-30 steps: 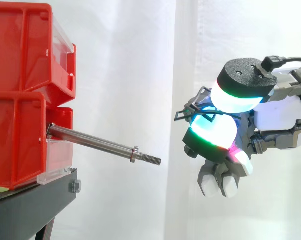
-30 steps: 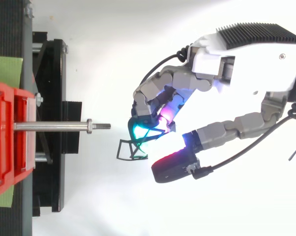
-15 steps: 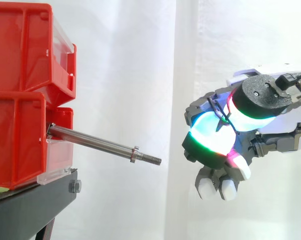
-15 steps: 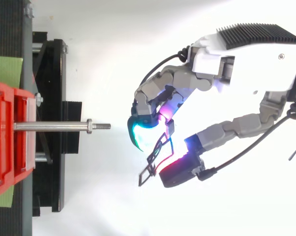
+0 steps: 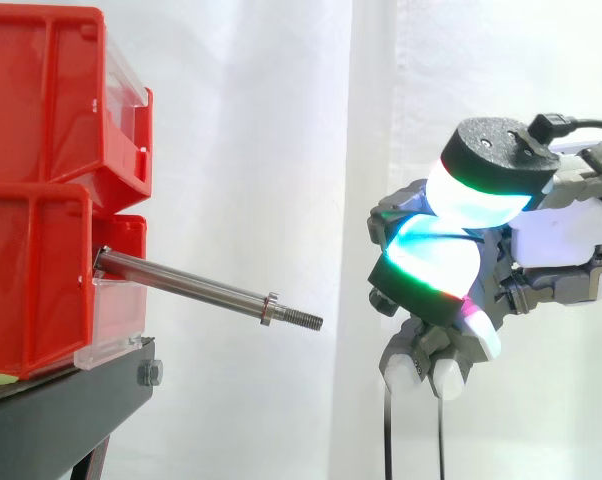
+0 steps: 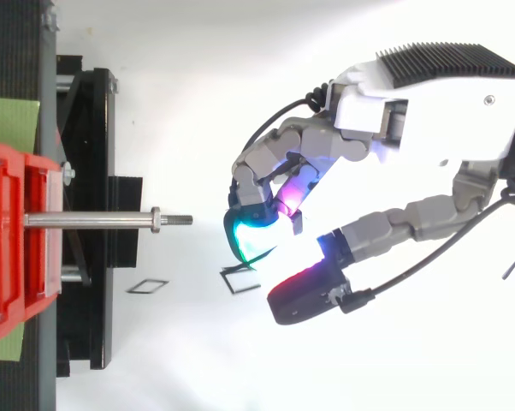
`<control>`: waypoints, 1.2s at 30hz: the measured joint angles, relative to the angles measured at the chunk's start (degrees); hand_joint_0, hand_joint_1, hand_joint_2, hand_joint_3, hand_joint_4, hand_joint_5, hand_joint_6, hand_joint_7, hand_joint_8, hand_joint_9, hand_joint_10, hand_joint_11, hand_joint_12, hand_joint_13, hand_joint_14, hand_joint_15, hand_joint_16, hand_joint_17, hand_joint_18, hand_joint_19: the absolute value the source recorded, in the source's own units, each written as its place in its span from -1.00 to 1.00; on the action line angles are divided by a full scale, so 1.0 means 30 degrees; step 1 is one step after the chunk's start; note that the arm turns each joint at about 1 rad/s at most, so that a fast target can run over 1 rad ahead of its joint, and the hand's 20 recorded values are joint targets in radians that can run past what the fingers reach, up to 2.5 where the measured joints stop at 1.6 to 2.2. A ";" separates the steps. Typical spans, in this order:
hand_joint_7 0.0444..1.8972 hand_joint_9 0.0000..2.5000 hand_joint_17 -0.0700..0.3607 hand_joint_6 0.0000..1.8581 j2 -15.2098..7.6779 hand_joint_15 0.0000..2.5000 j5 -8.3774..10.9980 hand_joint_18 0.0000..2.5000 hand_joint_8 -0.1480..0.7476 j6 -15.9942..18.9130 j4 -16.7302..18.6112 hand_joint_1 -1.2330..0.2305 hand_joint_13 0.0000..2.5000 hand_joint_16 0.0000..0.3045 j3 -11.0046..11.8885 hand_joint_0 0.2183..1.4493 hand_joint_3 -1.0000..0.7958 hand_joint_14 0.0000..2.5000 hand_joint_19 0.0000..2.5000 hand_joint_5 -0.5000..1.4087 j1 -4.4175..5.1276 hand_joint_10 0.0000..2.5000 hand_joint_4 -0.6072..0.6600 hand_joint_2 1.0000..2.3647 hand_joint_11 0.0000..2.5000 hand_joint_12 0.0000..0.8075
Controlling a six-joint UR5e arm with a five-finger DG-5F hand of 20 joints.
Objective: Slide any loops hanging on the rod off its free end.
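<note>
The steel rod [image 5: 196, 288] sticks out of the lower red bin [image 5: 36, 280] and slopes down to the right to its threaded free end, with nothing hanging on it. From above, the rod [image 6: 95, 220] is equally bare. My hand [image 5: 566, 230] hovers to the right of the rod's tip, fingers curled, nothing between them. A thin black loop [image 6: 240, 281] is loose in the air just beside the glowing fingertips [image 6: 253, 235]. In the side view it appears as two thin dark streaks [image 5: 387, 440] below the hand. A second faint loop outline [image 6: 146, 286] lies further left, perhaps its shadow.
Two red bins are stacked on the black stand [image 5: 61, 420] at the left, the upper bin [image 5: 51, 90] overhanging the rod's base. A green sheet [image 6: 9, 124] lies under the bins. White curtain behind; open space lies between rod tip and hand.
The black loop, pinched in my fingers a second ago and dangling half a second ago, has left the hand and is falling. The thumb has swung back up. The rod is unchanged.
</note>
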 measured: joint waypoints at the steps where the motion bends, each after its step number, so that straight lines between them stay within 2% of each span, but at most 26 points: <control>1: 0.22 -0.21 -0.17 -0.03 0.0000 -0.77 0.0000 -0.46 0.07 0.0000 0.0001 -0.43 -0.48 -0.68 -0.0002 -0.40 0.09 -0.99 -0.64 -0.62 0.0005 -0.99 0.09 -0.97 -0.44 -0.20; 5: 0.18 -0.23 -0.19 -0.02 0.0000 -0.77 0.0000 -0.47 0.06 0.0001 0.0004 -0.44 -0.48 -0.70 0.0000 -0.38 0.08 -0.99 -0.64 -0.63 0.0025 -0.99 0.05 -0.97 -0.43 -0.22; 9: 0.13 -0.23 -0.20 -0.02 0.0000 -0.77 0.0054 -0.47 0.03 0.0001 0.0004 -0.37 -0.49 -0.70 0.0003 -0.40 0.00 -0.99 -0.63 -0.63 0.0050 -0.99 0.14 -0.97 -0.44 -0.23; 12: 0.20 -0.22 -0.20 -0.03 0.0000 -0.76 0.0116 -0.48 0.05 0.0003 0.0004 -0.30 -0.49 -0.70 0.0000 -0.42 -0.08 -0.99 -0.62 -0.63 0.0056 -0.99 0.20 -0.97 -0.44 -0.24; 19: 0.23 -0.22 -0.22 -0.04 -0.0001 -0.75 0.0144 -0.52 0.03 0.0085 0.0005 -0.15 -0.51 -0.71 -0.0002 -0.44 -0.16 -0.99 -0.61 -0.62 0.0074 -0.99 0.20 -0.98 -0.46 -0.26; 23: 0.20 -0.20 -0.15 -0.04 -0.0002 -0.77 0.0154 -0.49 0.10 0.0098 0.0004 -0.16 -0.49 -0.67 -0.0005 -0.43 -0.08 -0.99 -0.63 -0.60 0.0082 -0.99 0.14 -0.98 -0.47 -0.18; 25: 0.22 -0.19 -0.11 -0.04 -0.0001 -0.78 0.0171 -0.46 0.14 0.0094 0.0005 -0.28 -0.48 -0.64 -0.0006 -0.43 0.06 -0.99 -0.66 -0.60 0.0086 -0.99 0.12 -0.99 -0.47 -0.14; 27: 0.22 -0.20 -0.10 -0.04 -0.0003 -0.78 0.0163 -0.46 0.14 0.0092 0.0005 -0.33 -0.48 -0.64 -0.0005 -0.42 0.12 -0.99 -0.67 -0.60 0.0088 -0.99 0.09 -0.99 -0.48 -0.13; 36: 0.19 -0.21 -0.13 -0.02 -0.0011 -0.77 0.0156 -0.46 0.09 0.0108 0.0004 -0.39 -0.49 -0.66 -0.0007 -0.39 0.15 -0.99 -0.66 -0.61 0.0091 -0.99 -0.16 -0.98 -0.46 -0.17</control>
